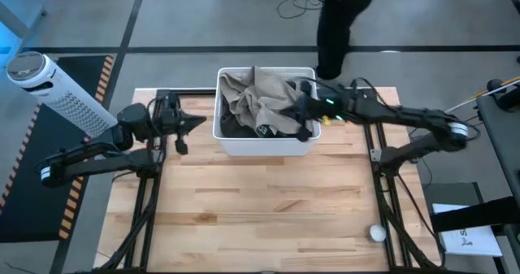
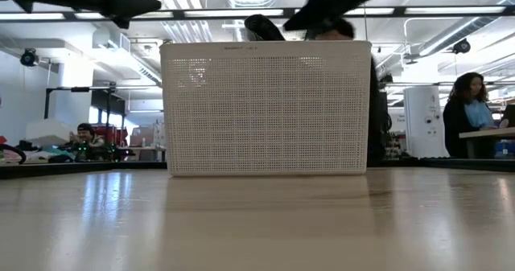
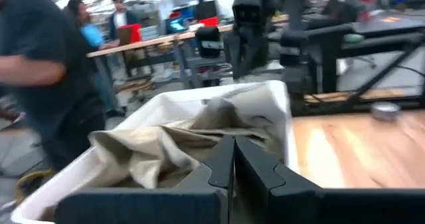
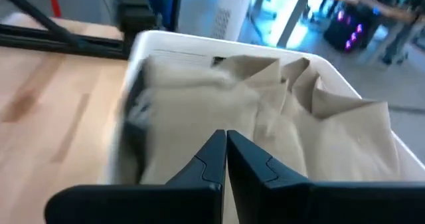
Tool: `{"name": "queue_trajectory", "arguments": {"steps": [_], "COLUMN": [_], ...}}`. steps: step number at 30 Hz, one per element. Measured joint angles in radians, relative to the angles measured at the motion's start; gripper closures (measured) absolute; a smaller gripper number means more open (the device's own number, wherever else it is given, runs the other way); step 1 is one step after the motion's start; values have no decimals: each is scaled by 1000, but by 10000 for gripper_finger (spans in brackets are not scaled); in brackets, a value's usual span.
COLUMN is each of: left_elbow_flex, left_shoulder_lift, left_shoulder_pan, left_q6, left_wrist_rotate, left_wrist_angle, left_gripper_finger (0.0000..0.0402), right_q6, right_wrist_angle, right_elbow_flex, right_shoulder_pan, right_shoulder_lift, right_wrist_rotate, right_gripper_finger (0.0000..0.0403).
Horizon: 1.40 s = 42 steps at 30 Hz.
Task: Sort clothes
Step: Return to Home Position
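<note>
The clothes lie piled in the white basket (image 1: 264,147) at the middle of the table's far side. A beige-tan garment (image 1: 260,95) is on top, and a black one with a small white label (image 1: 262,128) lies under it at the near side. My left gripper (image 1: 199,122) is shut and empty, held in the air just left of the basket, pointing at it. My right gripper (image 1: 294,111) is shut and hovers over the basket's right part, above the beige cloth (image 4: 265,124). In the low view it (image 2: 294,23) stays above the rim.
A small white-topped roll or tin lies near the table's near right corner. A white perforated cylinder (image 1: 57,91) stands off the table at the far left. A person (image 1: 341,22) stands behind the far edge. Bare wood (image 1: 260,209) stretches in front of the basket.
</note>
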Motion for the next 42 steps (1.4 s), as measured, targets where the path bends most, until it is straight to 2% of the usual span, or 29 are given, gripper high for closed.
{"name": "queue_trajectory", "arguments": {"steps": [10,15,21,26,34,39,42], "left_elbow_flex": [-195,-298,-440,-539,-546,-546,-546], "left_shoulder_lift": [-247,-315,-366,-375,-344,-313,-323], "left_shoulder_pan": [-30,-34,-70,-114,-209,-287,-326], "left_q6": [-49,-83,-93,-89,-127,-120,-80], "left_wrist_rotate": [24,24,68,76,-10,-119,-143], "left_wrist_angle": [31,48,197,332,291,306,331], "left_gripper_finger": [402,402,402,402,402,402,402], "right_q6": [48,95,138,165,223,222,216], "right_wrist_angle": [363,410,428,438,221,234,247], "right_elbow_flex": [-598,-782,-946,-1071,-1102,-1102,-1102], "right_shoulder_pan": [44,44,44,44,44,47,48], "right_shoulder_lift": [-566,-777,-983,-1131,-1322,-1320,-1322], "right_wrist_rotate": [-10,-26,-84,-88,-115,-118,-122], "right_gripper_finger": [403,403,403,403,403,403,403]}}
